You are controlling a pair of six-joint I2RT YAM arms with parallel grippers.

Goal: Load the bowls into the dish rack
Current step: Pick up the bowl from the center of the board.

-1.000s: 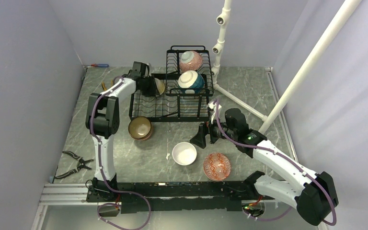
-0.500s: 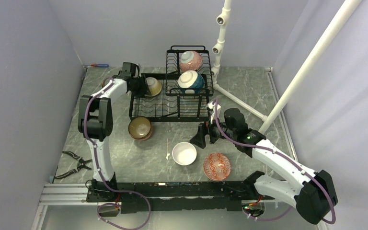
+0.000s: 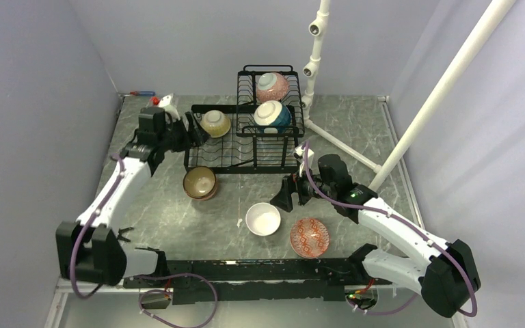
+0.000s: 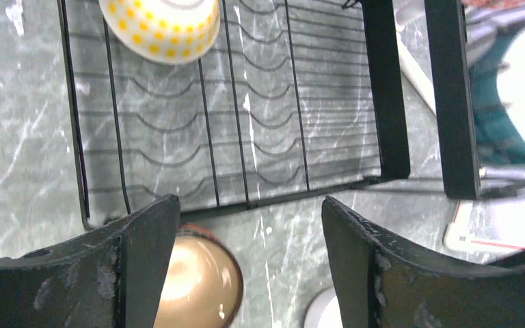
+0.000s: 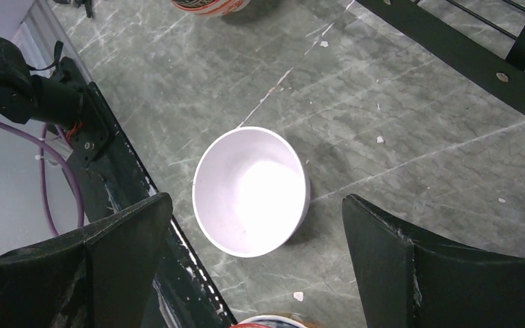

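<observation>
The black dish rack (image 3: 198,166) stands at the back of the table. A cream-yellow bowl (image 3: 215,124) lies in its lower part, spotted yellow in the left wrist view (image 4: 160,20). The raised tier holds a pink bowl (image 3: 272,87) and a teal-and-white bowl (image 3: 272,116). On the table sit a brown bowl (image 3: 199,182), a white bowl (image 3: 263,219) and a red-patterned bowl (image 3: 309,236). My left gripper (image 3: 193,130) is open just left of the yellow bowl, apart from it, with nothing between its fingers (image 4: 249,212). My right gripper (image 3: 286,198) hangs open above the white bowl (image 5: 249,191).
A white pipe stand (image 3: 314,61) rises behind the rack's right side, and a long white pipe (image 3: 444,89) slants across the right. A red-handled tool (image 3: 140,93) lies by the back wall. The rack's black frame (image 5: 465,48) is close beyond the right gripper.
My left gripper opened, let go of the cream-yellow bowl in the rack and drew back to the left, the gripper rising. The right arm stayed still.
</observation>
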